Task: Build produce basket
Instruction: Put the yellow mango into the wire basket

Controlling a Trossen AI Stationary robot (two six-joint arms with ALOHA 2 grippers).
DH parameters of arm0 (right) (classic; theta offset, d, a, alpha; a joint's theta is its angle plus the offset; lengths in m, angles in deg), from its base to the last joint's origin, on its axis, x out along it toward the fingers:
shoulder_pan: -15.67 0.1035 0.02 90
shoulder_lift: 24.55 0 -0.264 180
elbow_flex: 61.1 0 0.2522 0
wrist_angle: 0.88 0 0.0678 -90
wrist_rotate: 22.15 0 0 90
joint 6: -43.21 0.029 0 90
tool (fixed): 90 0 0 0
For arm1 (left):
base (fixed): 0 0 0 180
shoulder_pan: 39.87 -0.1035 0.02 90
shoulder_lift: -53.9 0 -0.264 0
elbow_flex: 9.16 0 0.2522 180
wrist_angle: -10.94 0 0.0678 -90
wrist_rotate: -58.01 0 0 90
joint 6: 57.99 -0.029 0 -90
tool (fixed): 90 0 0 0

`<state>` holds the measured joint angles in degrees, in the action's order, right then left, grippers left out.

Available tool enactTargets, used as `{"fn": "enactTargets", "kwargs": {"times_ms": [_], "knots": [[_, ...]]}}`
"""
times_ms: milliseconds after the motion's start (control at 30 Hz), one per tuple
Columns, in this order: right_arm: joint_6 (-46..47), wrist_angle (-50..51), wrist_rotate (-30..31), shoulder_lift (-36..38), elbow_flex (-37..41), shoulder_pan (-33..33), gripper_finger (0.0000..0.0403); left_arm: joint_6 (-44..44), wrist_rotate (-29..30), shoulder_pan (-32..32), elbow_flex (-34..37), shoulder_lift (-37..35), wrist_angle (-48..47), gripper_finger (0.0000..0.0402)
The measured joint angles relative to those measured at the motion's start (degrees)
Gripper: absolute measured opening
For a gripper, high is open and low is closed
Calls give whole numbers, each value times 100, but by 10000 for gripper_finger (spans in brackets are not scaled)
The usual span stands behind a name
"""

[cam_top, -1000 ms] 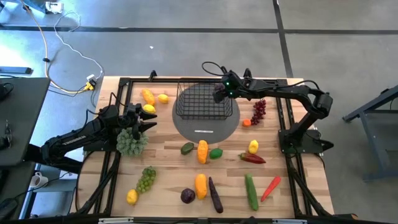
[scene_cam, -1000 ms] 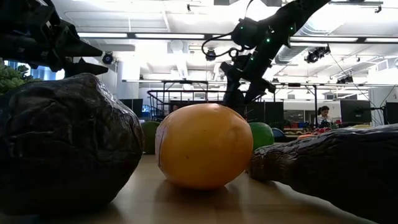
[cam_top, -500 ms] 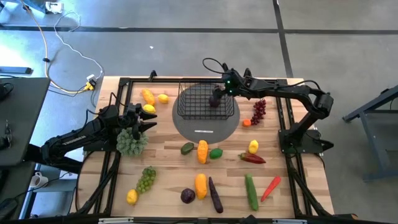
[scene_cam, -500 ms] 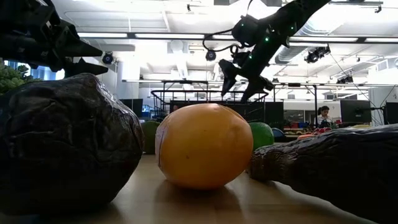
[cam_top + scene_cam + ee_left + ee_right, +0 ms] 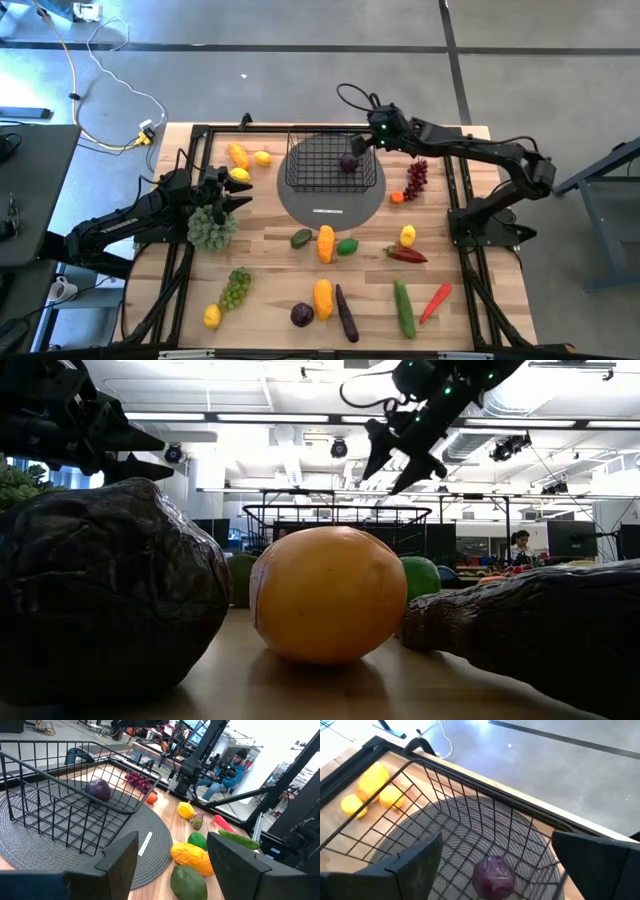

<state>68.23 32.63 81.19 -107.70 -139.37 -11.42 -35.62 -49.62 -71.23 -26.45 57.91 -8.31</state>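
The black wire basket [image 5: 332, 162] stands on a round grey disc [image 5: 330, 200] at the table's far middle. A dark purple round piece [image 5: 348, 163] lies on the basket's floor near its right side; it also shows in the right wrist view [image 5: 493, 875] and the left wrist view [image 5: 98, 790]. My right gripper [image 5: 363, 144] is open and empty, above the basket's far right corner, well above it in the low view [image 5: 400, 452]. My left gripper [image 5: 236, 195] is open and empty at the table's left, above a green leafy bunch [image 5: 211, 230].
Produce lies scattered on the table. Lemons and an orange piece [image 5: 240, 158] lie left of the basket and red grapes [image 5: 417, 178] right of it. Nearer lie a mango [image 5: 326, 243], an avocado [image 5: 301, 238], a red pepper [image 5: 405, 255], a cucumber [image 5: 403, 306], an aubergine [image 5: 346, 313] and green grapes [image 5: 235, 288].
My right gripper stood low in the basket with its fingers apart. It has opened wider, let go of the purple piece, and risen. The purple piece now lies on the basket's floor.
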Motion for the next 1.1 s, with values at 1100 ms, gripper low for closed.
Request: {"fn": "enactTargets", "kwargs": {"times_ms": [1100], "knots": [[326,924,17,601,0,509,358,1934,729,2,0,0,103,223]]}}
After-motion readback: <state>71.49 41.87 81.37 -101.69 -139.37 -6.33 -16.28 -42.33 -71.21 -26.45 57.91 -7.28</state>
